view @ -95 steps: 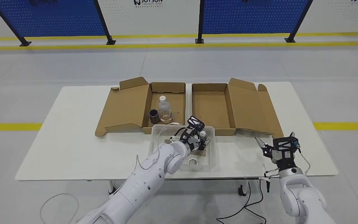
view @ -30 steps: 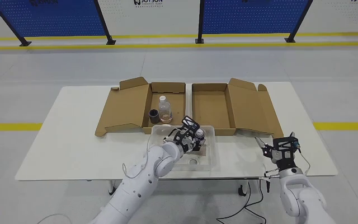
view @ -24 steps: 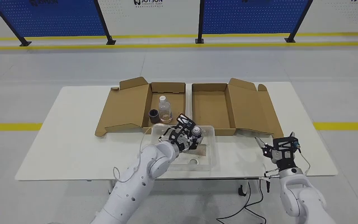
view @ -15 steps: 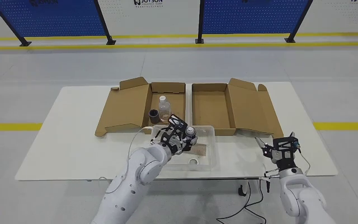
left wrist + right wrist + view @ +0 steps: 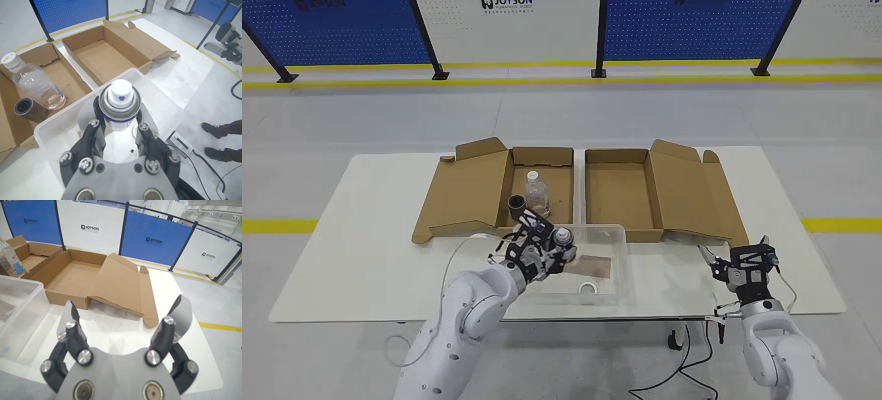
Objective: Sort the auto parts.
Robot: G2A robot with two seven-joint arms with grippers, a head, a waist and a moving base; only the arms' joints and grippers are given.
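The spray can [image 5: 120,102], a shiny metal cylinder with a domed rim, white plastic nozzle and blue band, stands upright, clamped in the left gripper [image 5: 119,114] over the translucent plastic bin [image 5: 162,98], near the left cardboard box [image 5: 56,75]. The right gripper [image 5: 125,309] hangs over the white table [image 5: 121,336] with its 2 serrated fingers spread apart.

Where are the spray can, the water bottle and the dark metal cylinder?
spray can [image 5: 121,91]: left wrist view, white nozzle cap.
water bottle [image 5: 37,85]: left wrist view, clear body.
dark metal cylinder [image 5: 37,113]: left wrist view, side wall.
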